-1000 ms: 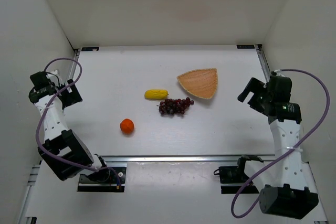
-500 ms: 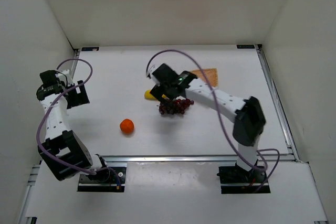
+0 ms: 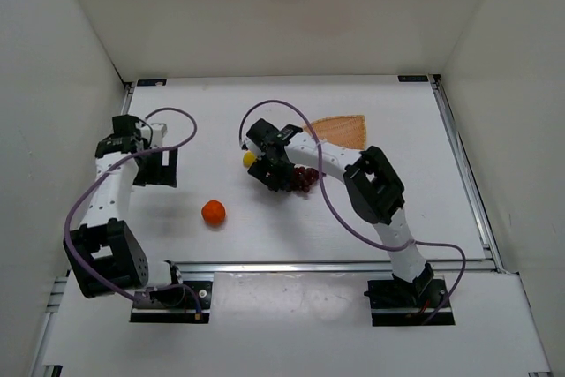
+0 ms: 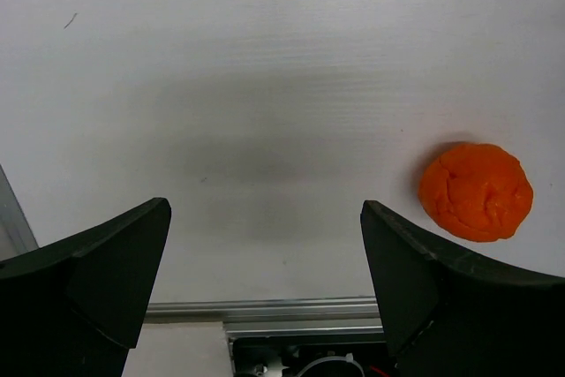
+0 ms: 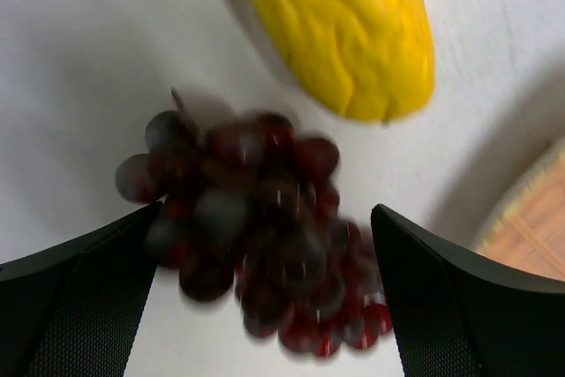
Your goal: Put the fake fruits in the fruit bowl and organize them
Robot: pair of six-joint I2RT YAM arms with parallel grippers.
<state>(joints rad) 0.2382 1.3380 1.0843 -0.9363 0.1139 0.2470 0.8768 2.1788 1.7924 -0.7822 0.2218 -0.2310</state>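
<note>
Right tool [image 3: 270, 170], jaws spread wide, hangs directly over the grape bunch [image 5: 256, 227], its long axis running almost finger to finger, while the left tool [image 4: 265, 218], also spread, sits near the orange [image 4: 477, 192].

On the table [image 3: 415, 209] the round fruit [image 3: 213, 212] lies nearest the front edge, left of centre and well apart from the other fruits. The lemon [image 5: 344, 33] and the grape bunch [image 5: 256, 253] lie near the middle, the lemon just beside the bunch, to its left and slightly behind. The bowl [image 3: 346, 131] sits behind and to the right of both, near them; all three fruits lie outside it. The right gripper [image 3: 275, 176] hangs over the bunch, one finger on either side of it. The left gripper [image 3: 157, 169] hangs over bare table, left of and behind the round fruit, apart from it.
</note>
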